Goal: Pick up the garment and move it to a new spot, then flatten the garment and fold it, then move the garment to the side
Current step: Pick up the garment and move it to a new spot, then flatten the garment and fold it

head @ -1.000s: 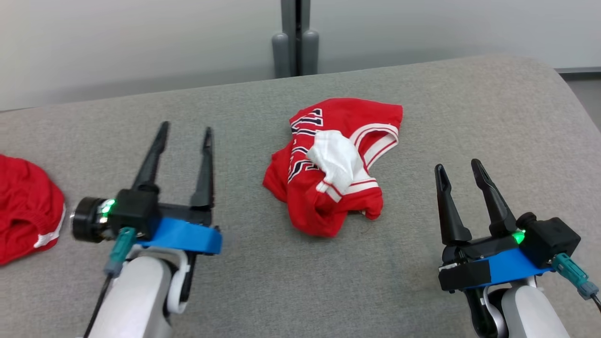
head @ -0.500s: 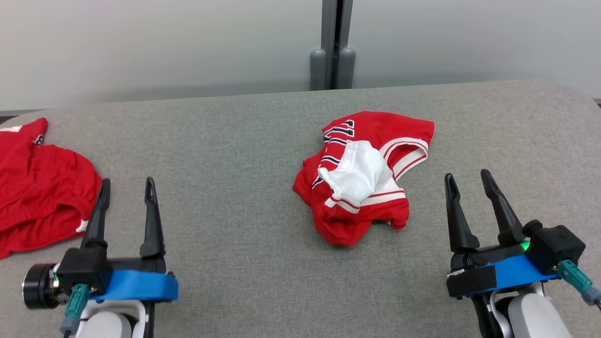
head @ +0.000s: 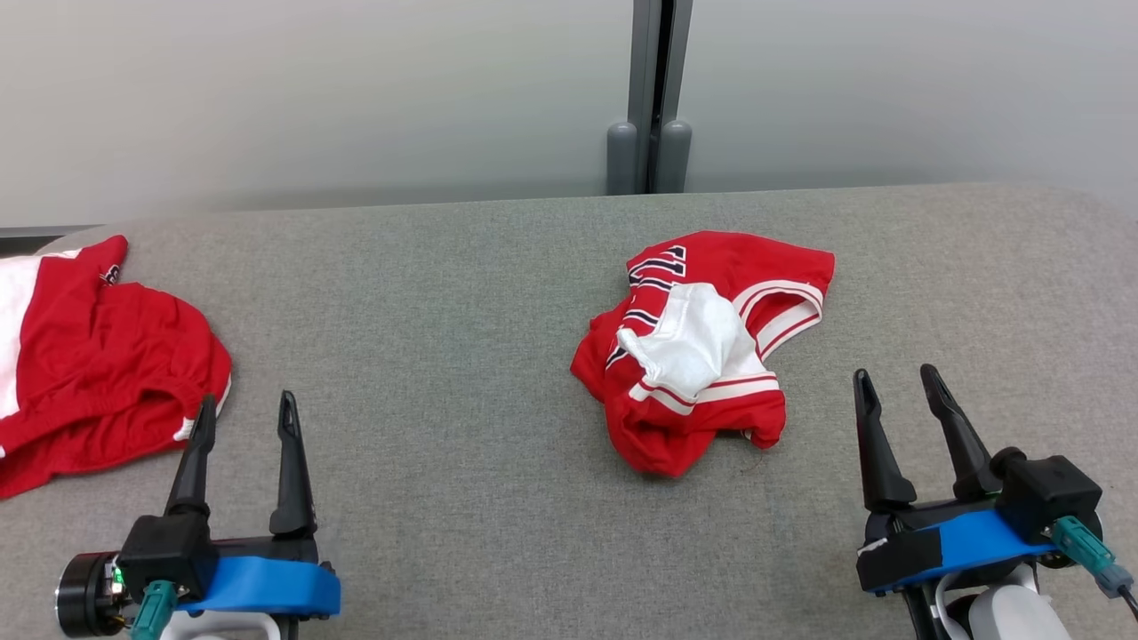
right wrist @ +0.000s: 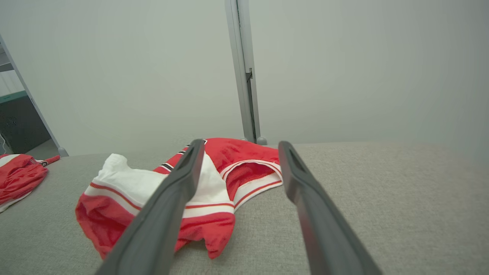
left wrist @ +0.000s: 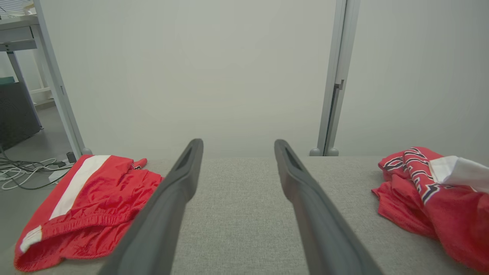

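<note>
A crumpled red-and-white jersey garment (head: 702,356) lies on the grey fabric worktop (head: 444,356). The left hand (head: 247,398) and right hand (head: 894,371) hover nearer, both released.

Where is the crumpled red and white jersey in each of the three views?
Head view: the jersey lies right of centre.
Left wrist view: the jersey is at the right edge, cut off by the frame.
Right wrist view: the jersey is lower left of centre.
Shared landmark: the grey post stands behind the jersey.

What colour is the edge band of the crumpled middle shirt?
The band is white with a thin red stripe; best in the right wrist view.
</note>
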Controlling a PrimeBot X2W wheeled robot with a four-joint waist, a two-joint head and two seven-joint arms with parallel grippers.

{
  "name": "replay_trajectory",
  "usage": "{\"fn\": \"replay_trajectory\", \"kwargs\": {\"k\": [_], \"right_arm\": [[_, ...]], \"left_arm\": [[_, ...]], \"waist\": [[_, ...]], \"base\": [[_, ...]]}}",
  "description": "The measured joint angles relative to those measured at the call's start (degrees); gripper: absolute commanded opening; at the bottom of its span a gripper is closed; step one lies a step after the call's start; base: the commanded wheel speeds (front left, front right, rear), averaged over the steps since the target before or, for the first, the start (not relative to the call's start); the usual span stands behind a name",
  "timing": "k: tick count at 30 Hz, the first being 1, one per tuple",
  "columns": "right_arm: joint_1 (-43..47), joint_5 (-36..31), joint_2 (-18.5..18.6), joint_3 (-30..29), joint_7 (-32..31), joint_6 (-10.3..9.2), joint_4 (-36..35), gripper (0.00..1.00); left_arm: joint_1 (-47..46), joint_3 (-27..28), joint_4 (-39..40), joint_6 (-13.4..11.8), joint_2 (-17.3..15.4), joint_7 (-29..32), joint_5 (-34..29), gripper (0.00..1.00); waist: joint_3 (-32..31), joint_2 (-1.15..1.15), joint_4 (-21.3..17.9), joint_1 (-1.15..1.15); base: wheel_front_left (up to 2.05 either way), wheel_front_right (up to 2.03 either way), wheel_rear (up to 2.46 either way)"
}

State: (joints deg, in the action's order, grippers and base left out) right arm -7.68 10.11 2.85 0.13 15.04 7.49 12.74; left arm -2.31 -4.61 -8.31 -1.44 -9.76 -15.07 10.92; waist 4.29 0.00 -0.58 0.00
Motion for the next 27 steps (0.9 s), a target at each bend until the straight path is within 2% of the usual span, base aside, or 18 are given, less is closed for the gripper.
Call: {"fn": "replay_trajectory", "kwargs": {"k": [27], "right_arm": [[0.31, 0.02, 0.0, 0.49, 0.01, 0.0, 2.68, 1.0]], "left_arm": [[0.95, 3.57, -2.01, 2.49, 2.81, 0.0, -3.76, 1.0]], "waist": [[-1.22, 0.0, 0.08, 0.0]], "base": [[0.0, 0.0, 0.0]]}}
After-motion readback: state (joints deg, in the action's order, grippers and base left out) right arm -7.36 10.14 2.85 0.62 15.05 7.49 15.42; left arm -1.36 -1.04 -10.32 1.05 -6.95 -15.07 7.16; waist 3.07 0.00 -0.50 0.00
